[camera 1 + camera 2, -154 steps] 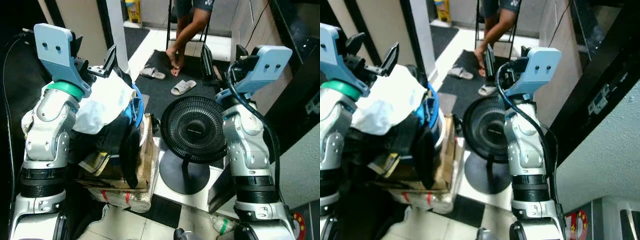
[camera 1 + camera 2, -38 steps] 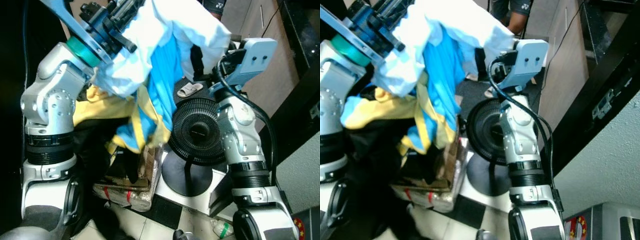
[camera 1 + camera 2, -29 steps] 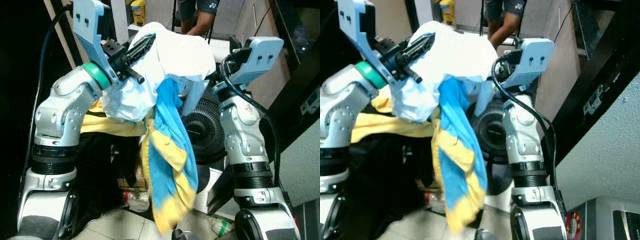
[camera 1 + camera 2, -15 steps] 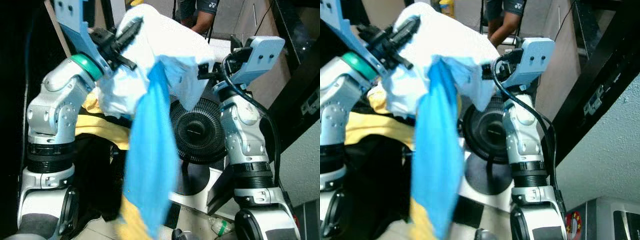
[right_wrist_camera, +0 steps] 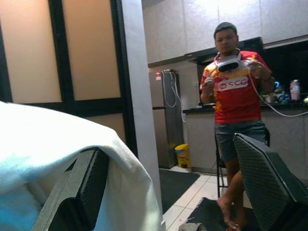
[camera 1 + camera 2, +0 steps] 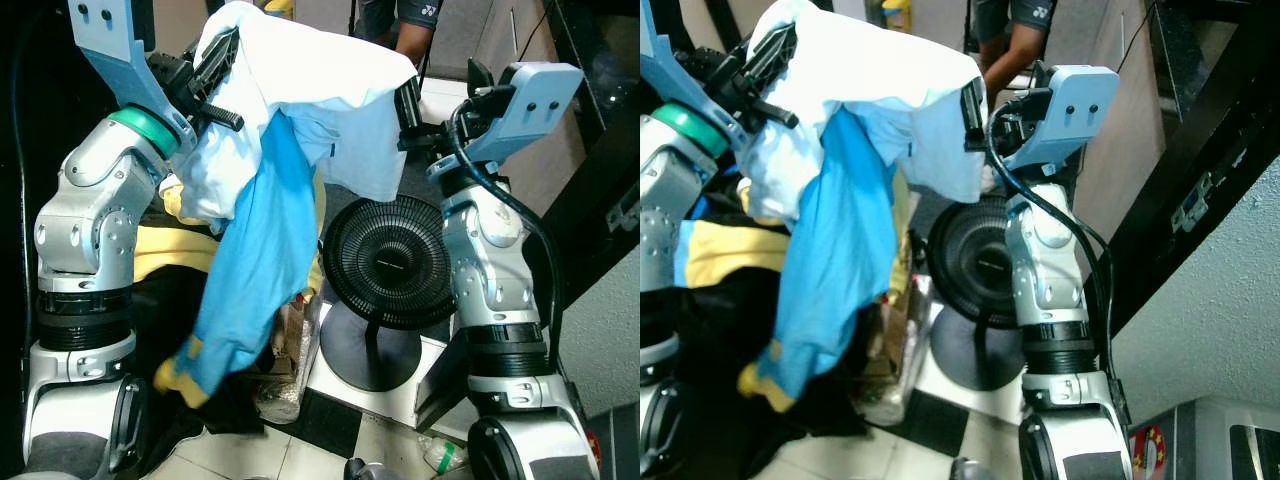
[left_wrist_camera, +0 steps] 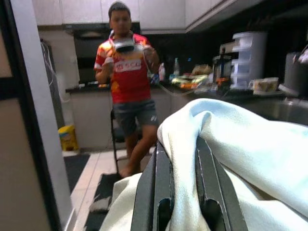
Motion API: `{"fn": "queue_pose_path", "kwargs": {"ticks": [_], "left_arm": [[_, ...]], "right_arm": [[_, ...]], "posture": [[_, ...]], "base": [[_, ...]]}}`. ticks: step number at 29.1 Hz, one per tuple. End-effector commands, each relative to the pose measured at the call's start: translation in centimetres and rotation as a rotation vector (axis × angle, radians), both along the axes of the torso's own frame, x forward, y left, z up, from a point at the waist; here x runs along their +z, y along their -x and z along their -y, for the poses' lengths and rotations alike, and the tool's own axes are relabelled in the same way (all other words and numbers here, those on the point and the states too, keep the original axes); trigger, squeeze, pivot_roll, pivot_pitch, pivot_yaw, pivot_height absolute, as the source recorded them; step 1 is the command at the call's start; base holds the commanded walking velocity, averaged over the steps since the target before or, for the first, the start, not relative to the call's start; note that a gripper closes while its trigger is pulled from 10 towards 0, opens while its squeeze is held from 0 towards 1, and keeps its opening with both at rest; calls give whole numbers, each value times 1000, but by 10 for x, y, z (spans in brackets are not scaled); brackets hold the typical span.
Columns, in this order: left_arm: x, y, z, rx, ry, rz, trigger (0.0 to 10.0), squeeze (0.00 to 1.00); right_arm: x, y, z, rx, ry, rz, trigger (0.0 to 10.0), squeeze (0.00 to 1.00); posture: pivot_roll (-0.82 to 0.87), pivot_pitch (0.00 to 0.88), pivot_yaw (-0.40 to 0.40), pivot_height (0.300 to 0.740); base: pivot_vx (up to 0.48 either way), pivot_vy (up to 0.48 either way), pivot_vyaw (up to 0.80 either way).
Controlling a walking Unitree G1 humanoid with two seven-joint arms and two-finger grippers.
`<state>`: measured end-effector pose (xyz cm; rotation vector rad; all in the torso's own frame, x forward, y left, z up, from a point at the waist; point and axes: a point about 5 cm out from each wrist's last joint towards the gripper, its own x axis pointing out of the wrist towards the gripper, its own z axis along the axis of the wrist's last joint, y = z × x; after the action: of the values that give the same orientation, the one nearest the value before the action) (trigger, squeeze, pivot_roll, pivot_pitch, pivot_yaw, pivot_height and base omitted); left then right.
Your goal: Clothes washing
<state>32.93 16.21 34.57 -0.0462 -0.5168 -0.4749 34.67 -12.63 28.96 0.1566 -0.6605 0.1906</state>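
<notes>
Left head view, left gripper pinching a fold of the white garment held high, right gripper spread beside its far edge, blue shirt hanging below, black fan on the floor, person standing beyond.

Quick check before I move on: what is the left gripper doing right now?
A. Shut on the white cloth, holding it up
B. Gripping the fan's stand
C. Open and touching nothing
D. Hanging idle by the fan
A. The left gripper is raised with its fingers pinched on a fold of the white cloth, and a blue garment hangs below it, beside the fan.
</notes>
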Motion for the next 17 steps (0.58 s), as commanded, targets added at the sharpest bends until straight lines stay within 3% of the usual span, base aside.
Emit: {"fn": "queue_pose_path", "kwargs": {"ticks": [1, 17], "left_arm": [[35, 24, -3, -43, 41, 211, 10000, 0], [103, 63, -14, -96, 50, 495, 10000, 0]], "right_arm": [[14, 5, 2, -20, -3, 64, 10000, 0], [19, 6, 0, -15, -12, 85, 10000, 0]], "posture": [[80, 0, 61, 740], [88, 0, 63, 740]], "base": [[0, 0, 0], [0, 0, 0]]}}
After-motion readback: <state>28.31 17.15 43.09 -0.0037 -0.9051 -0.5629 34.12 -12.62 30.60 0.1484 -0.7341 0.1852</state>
